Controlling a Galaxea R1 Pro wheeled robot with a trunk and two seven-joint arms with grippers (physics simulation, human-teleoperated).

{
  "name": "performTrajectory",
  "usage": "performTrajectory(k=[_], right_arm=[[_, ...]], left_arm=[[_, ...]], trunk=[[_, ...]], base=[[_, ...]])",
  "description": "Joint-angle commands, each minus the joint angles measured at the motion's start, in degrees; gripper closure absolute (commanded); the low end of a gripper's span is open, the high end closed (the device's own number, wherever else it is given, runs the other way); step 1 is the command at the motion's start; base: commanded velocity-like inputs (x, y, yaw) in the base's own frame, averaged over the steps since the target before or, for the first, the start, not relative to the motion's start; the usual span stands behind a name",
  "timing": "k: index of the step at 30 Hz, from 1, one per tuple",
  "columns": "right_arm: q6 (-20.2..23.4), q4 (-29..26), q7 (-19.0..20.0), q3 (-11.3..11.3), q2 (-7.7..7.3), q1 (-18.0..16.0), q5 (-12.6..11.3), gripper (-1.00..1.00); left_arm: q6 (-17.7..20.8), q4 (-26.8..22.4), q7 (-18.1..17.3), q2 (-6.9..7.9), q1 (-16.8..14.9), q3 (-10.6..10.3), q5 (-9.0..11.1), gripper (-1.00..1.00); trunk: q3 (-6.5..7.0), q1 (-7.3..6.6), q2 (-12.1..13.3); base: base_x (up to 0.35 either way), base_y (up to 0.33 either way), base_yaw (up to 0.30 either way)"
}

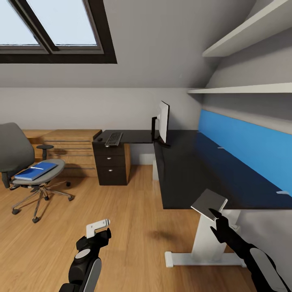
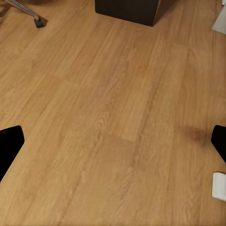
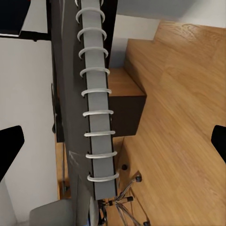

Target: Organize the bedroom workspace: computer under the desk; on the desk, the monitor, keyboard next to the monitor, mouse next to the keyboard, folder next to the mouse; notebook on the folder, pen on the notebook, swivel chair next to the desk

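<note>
Notebook [image 1: 209, 204] lies between the right gripper's open fingers at the near edge of the black desk [image 1: 190, 170], its spiral binding visible in the right wrist view. The left gripper [image 1: 99, 228] rides low over the floor, fingers spread and empty. The blue folder [image 1: 35, 171] with the pen [image 1: 37, 167] sits on the swivel chair [image 1: 24, 168], so stacking probably must wait.

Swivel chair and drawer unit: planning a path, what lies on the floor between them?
In the head view, bare wooden floor lies between the swivel chair and the black drawer unit; nothing stands there.
</note>
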Motion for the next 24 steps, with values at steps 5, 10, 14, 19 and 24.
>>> performTrajectory(k=[5,10,14,19,24], right_arm=[[0.2,0.0,-0.3,-0.1,0.01,0.0,-0.2,1.0],[0.2,0.0,-0.4,-0.1,0.01,0.0,-0.2,1.0],[0.2,0.0,-0.3,-0.1,0.01,0.0,-0.2,1.0],[0.3,0.0,-0.3,-0.1,-0.05,0.0,-0.2,1.0],[0.3,-0.2,-0.1,-0.1,0.0,0.0,-0.2,1.0]], left_arm=[[0.1,-0.1,0.6,0.0,0.0,-0.1,0.6,-1.0],[0.1,-0.1,0.6,0.01,0.0,-0.1,0.6,-1.0],[0.1,-0.1,0.6,0.01,0.0,-0.1,0.6,-1.0],[0.1,-0.1,0.6,0.01,0.0,-0.1,0.6,-1.0],[0.1,-0.1,0.6,0.01,0.0,-0.1,0.6,-1.0]], trunk=[[-0.06,-0.01,0.0],[-0.06,-0.01,0.0],[-0.06,-0.01,0.0],[-0.06,-0.01,0.0],[0.84,-1.1,2.0]], base=[[0.001,0.0,0.0],[0.0,0.0,0.0],[0.0,0.0,0.0],[0.0,0.0,0.0],[0.0,0.0,0.0]])
